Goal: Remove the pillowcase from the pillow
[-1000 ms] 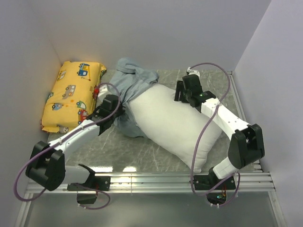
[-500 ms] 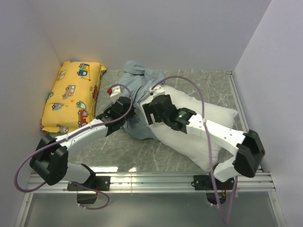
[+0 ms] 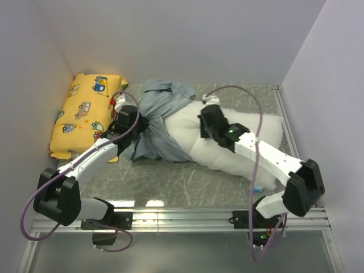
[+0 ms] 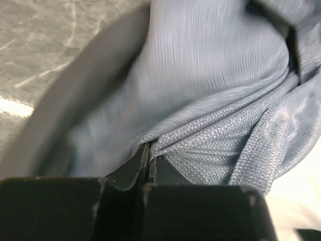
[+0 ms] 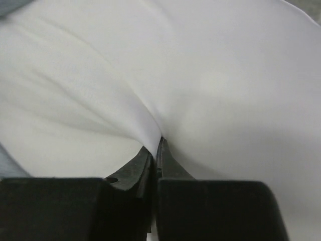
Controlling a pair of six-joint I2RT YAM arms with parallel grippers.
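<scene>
The blue-grey pillowcase (image 3: 159, 136) lay bunched over the left end of the white pillow (image 3: 267, 129) on the counter (image 3: 170, 182), a fold pinched in the left hand (image 4: 148, 150); the right hand (image 5: 156, 144) pinched the pillow.

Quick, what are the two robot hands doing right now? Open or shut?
The left gripper is shut, pinching a fold of the pillowcase.
The right gripper is shut, pinching a fold of the pillow.

Grey-blue pillowcase (image 3: 159, 122) lies crumpled and bunched, lighter inside showing, covering only the left end of the pillow (image 3: 264, 129). That pillow, plump and plain white, lies flat, mostly bare, stretching off to the right.
</scene>
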